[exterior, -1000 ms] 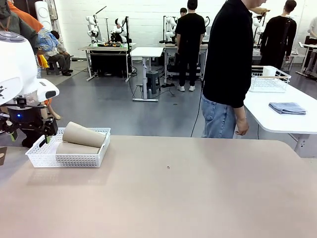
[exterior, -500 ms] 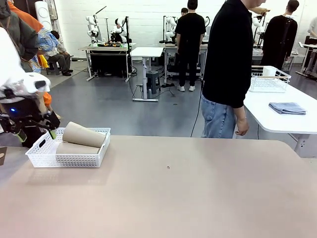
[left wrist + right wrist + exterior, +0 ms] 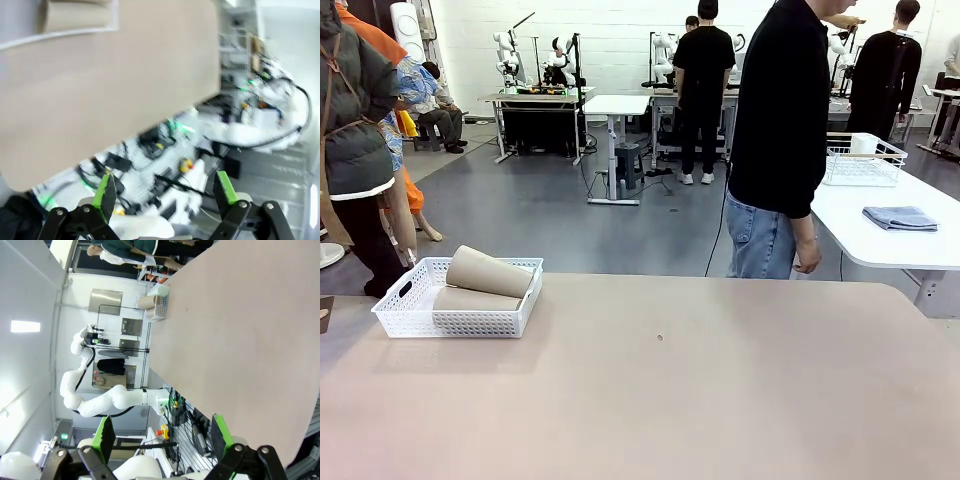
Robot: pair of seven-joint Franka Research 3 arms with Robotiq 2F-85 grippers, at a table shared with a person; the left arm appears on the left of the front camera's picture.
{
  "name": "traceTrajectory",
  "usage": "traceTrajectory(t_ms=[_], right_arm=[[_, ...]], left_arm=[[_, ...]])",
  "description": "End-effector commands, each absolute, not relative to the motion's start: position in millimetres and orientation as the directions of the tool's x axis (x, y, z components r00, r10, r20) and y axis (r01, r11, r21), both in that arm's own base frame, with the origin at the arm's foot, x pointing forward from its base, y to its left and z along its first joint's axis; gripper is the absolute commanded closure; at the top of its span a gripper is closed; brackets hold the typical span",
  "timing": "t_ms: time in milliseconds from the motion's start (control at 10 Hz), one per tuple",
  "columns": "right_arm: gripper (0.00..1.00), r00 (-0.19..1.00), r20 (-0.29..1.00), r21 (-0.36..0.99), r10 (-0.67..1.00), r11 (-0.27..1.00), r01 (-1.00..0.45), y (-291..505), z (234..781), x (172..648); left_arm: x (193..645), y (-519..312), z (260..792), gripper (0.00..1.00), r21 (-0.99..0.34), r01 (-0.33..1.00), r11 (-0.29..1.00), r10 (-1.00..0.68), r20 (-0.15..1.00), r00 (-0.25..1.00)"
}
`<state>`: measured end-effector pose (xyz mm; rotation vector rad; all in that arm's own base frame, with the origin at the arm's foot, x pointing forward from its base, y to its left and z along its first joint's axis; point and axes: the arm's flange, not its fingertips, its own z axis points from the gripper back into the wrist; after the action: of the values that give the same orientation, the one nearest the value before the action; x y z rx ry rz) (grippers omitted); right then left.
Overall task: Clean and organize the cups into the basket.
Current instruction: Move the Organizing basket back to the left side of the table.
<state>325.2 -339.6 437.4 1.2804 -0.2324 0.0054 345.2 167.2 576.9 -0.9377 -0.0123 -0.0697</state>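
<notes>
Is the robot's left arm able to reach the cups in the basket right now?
Probably yes. The left gripper is open and holds nothing, and the cups lie uncovered on top of the basket, with nothing over them.

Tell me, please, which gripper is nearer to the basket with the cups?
Left. The left gripper hangs open off the table's near edge, the basket just across it. The right gripper, also open, sees the basket far down the table.
</notes>
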Motion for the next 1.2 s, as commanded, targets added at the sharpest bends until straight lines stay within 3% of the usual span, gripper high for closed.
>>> traceTrajectory(t_ms=[0,300,500,700,1100], right_arm=[[0.0,0.977,0.174,0.95,-0.122,0.283,-0.134,-339.2,438.2,323.8],[0.0,0.977,0.174,0.95,-0.122,0.283,-0.134,-339.2,438.2,323.8],[0.0,0.977,0.174,0.95,-0.122,0.283,-0.134,-339.2,438.2,323.8],[0.0,0.977,0.174,0.95,-0.122,0.283,-0.134,-339.2,438.2,323.8],[0.0,0.977,0.174,0.95,-0.122,0.283,-0.134,-339.2,438.2,323.8]], left_arm=[[360.4,216.2,572.9,0.0,-0.872,0.016,0.49,-0.109,-0.042,0.993],[348.2,270.8,548.3,0.0,-0.912,0.035,0.409,0.03,0.052,0.998],[339.9,289.2,536.9,0.0,-0.9,-0.017,0.436,0.163,0.06,0.985],[326.6,312.8,533.7,0.0,-0.926,-0.028,0.376,0.193,0.049,0.98],[295.9,332.7,563.9,0.0,-0.926,0.126,0.355,0.262,0.228,0.938]])
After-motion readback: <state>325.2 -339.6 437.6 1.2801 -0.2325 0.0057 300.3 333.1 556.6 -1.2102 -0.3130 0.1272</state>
